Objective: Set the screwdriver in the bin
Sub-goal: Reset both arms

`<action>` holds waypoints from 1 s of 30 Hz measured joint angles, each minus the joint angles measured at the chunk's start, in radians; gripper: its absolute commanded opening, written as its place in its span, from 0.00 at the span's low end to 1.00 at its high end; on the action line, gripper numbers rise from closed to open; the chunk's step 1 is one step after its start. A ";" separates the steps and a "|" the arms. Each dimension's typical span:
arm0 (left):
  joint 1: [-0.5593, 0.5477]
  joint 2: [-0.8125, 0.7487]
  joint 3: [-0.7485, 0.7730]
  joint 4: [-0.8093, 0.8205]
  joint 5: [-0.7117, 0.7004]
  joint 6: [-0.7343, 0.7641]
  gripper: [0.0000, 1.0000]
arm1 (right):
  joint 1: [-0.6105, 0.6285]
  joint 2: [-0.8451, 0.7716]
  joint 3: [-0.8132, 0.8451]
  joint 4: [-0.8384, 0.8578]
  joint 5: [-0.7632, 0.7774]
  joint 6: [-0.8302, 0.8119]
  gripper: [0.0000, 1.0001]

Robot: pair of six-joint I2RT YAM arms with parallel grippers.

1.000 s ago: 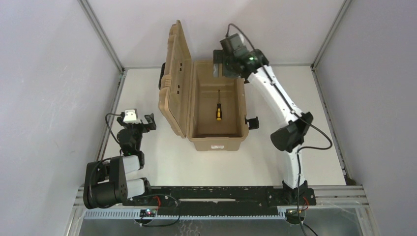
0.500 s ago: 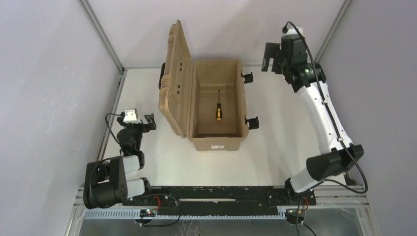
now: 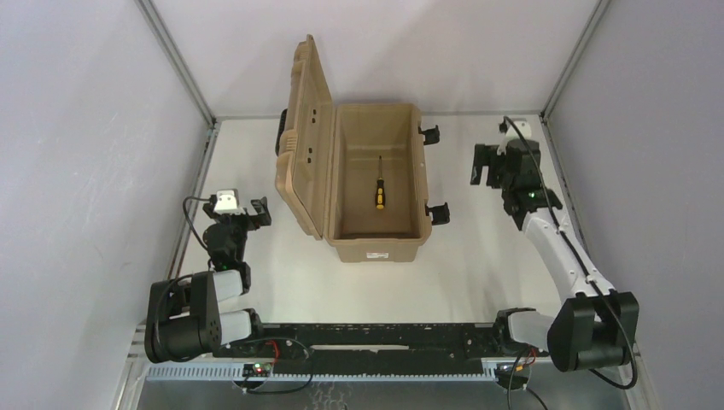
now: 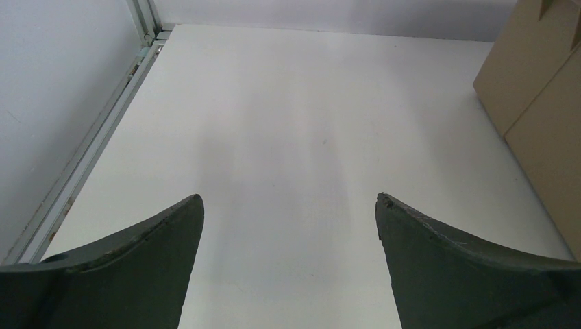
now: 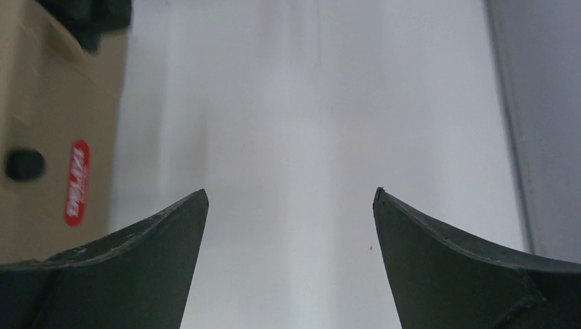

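Observation:
The tan bin (image 3: 352, 248) stands open mid-table, its ribbed lid (image 3: 304, 137) swung up on the left side. On the bin's floor lies the screwdriver (image 3: 379, 191), yellow-and-black handle toward me, thin shaft pointing away. My right gripper (image 3: 481, 166) hangs to the right of the bin, apart from it, open and empty (image 5: 290, 193); the bin's side wall (image 5: 48, 103) shows at the left of the right wrist view. Left of the bin, my left gripper (image 3: 258, 213) stays low, open and empty (image 4: 290, 199), with the bin's tan side wall at the right edge of the left wrist view.
Black latches (image 3: 437, 212) stick out from the bin's right side. A red sticker (image 5: 77, 181) sits on the bin wall facing my right gripper. Grey walls and metal frame rails (image 3: 189, 213) close in the white table on three sides.
My right arm pulled away from the bin's far right corner, swung out to the right and folded down beside the bin. The screwdriver and the left arm have not moved.

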 measured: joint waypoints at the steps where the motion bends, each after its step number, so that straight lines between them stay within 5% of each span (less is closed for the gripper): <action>1: 0.000 0.000 0.000 0.000 0.000 0.000 1.00 | -0.004 -0.009 -0.047 0.034 -0.008 0.000 0.99; 15: 0.000 0.000 0.000 0.000 0.000 0.000 1.00 | -0.035 -0.036 -0.614 0.626 -0.080 0.005 0.99; 30: 0.000 0.000 0.000 0.000 0.000 0.000 1.00 | -0.061 0.098 -0.721 1.051 -0.063 0.014 0.99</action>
